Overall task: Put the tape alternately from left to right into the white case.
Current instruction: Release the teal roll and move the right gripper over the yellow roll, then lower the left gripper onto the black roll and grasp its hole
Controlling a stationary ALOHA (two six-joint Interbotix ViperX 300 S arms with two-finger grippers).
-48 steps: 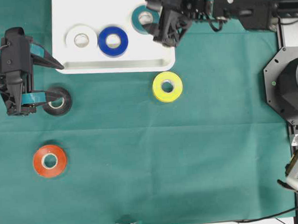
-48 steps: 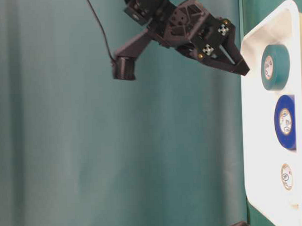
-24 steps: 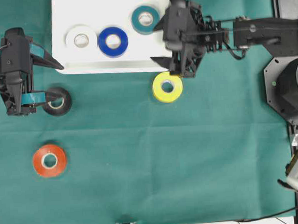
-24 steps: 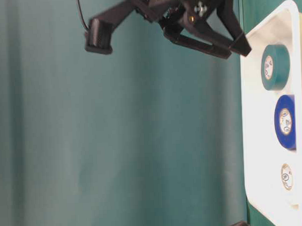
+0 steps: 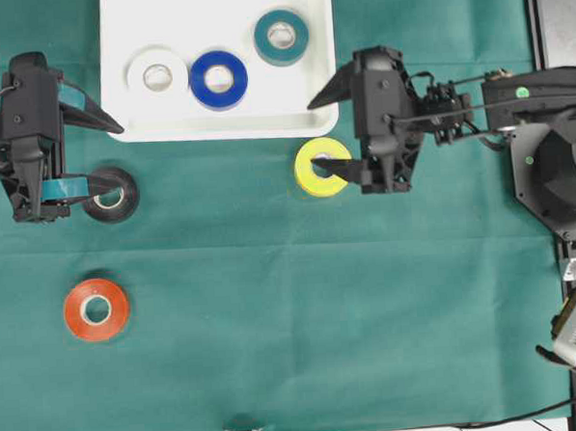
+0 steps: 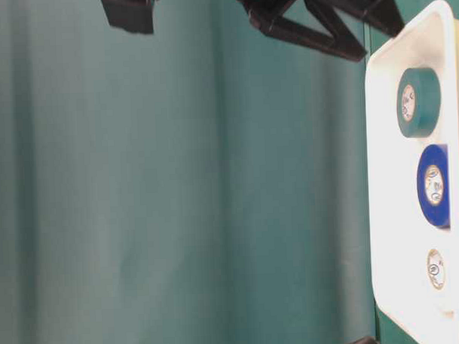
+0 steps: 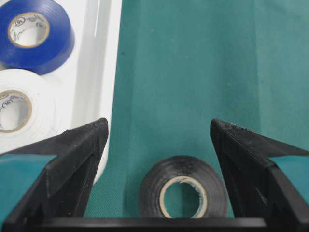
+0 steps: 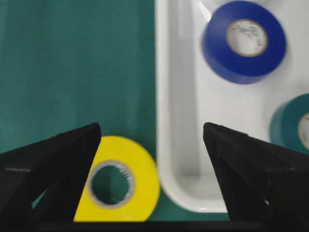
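A: Where do the rolls sit?

B: The white roll of tape [image 5: 157, 76], the blue roll [image 5: 218, 79] and the teal roll [image 5: 282, 36] lie in the shallow white plastic case [image 5: 123, 21]. The yellow roll [image 5: 317, 178] lies on the green-covered counter [image 5: 322, 310] just near of the case; the black roll [image 5: 113, 196] and the red roll [image 5: 96, 309] lie left.

A: And the claws?

B: The right claw [image 5: 330, 131] gapes wide and empty over the yellow roll. The left claw [image 5: 106, 150] is spread open too, empty, by the black roll.

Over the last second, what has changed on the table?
The right gripper swung from over the teal roll in the case out to the yellow roll, fingers open, nothing held. Left gripper and all six rolls stayed put.
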